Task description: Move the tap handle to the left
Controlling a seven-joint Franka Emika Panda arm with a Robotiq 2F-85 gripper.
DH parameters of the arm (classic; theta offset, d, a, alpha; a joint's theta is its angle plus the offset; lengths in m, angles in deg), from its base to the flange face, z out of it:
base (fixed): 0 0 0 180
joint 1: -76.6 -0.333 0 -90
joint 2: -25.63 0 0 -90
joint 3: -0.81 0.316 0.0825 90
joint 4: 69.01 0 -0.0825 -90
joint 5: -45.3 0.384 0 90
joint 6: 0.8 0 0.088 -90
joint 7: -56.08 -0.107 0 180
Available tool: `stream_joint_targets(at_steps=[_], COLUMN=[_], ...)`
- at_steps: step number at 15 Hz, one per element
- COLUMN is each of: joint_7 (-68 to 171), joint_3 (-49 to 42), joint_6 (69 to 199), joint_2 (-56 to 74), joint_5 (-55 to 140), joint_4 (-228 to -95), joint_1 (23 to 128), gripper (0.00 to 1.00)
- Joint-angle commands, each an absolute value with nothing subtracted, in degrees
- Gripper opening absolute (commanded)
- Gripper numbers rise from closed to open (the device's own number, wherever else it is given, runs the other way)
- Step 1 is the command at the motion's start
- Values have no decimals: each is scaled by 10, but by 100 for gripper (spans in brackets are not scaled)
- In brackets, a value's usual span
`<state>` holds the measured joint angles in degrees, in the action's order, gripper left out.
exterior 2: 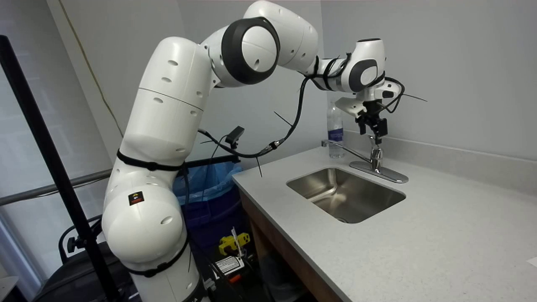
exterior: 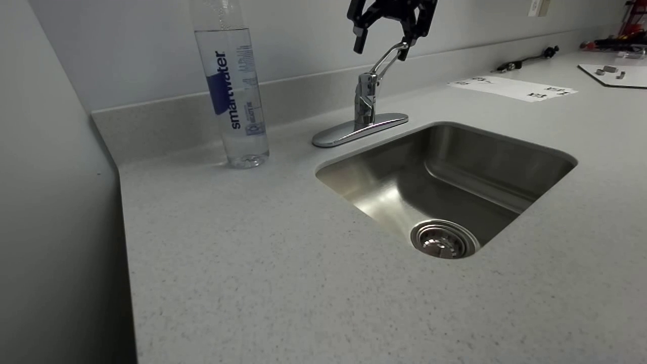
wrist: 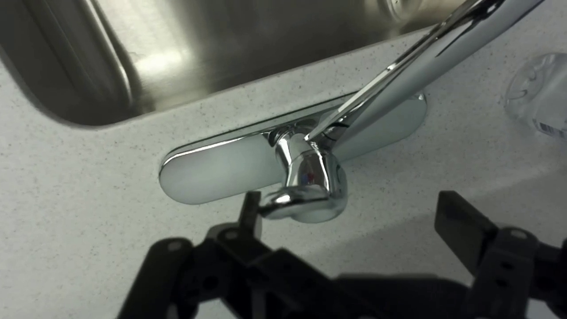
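Tap handle sits atop the faucet body, its tip right by the inner side of one finger; touching or just short, can't tell. Gripper spread wide, nothing clamped. Step looks like lining up for the push. Next move likely calls for a sideways sweep toward the water bottle, probably the task's left, fingertip kept high on the lever.

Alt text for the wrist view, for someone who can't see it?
An open black pincer spans the bottom, one finger seemingly touching the tip of a chrome tap handle. A chrome spout slants to the upper right, a steel sink lies along the top, and part of a clear bottle shows at right.
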<state>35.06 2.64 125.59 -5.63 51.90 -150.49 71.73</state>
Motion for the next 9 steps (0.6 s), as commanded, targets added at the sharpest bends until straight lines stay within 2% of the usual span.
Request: stream_joint_targets(at_steps=[1,9], joint_7=[337,317], joint_3=[19,29], joint_6=[1271,1304], joint_2=[-52,-24], joint_5=[517,527], joint_4=[-1511,-1538], joint_1=[703,680], gripper=[100,100])
